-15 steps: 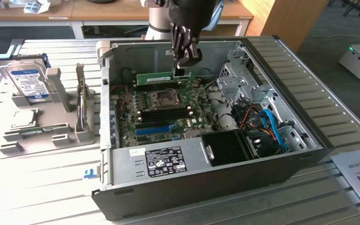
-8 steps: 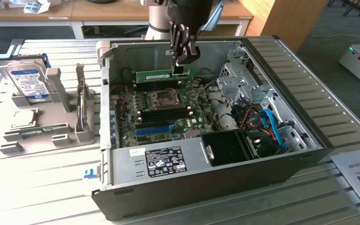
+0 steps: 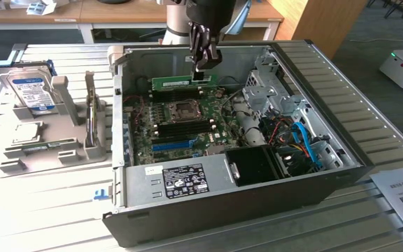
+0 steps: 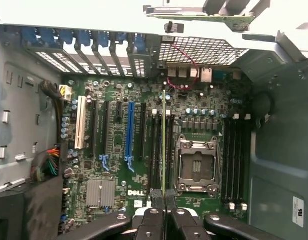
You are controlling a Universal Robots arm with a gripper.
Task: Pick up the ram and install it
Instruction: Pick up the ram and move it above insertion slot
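Note:
The ram [image 3: 184, 82] is a thin green stick with a white label, held edge-down inside the open computer case [image 3: 369, 152], above the far part of the motherboard [image 3: 180, 123]. My gripper [image 3: 201, 72] reaches down from above and is shut on the ram's end at the exterior view's right. In the wrist view the ram [image 4: 163, 145] shows edge-on as a thin line running out from my gripper [image 4: 163, 202], lined up with the black memory slots [image 4: 154, 150] beside the CPU socket [image 4: 196, 165]. It hangs apart from the slots.
The case lies on its side on a slatted white table [image 3: 48, 210]. A long blue slot [image 3: 172, 145] and a black fan shroud [image 3: 257, 165] sit inside it, with blue cables [image 3: 306, 142] at the exterior view's right. A silver hard drive [image 3: 32, 89] stands in a grey holder [image 3: 61, 152] at the left.

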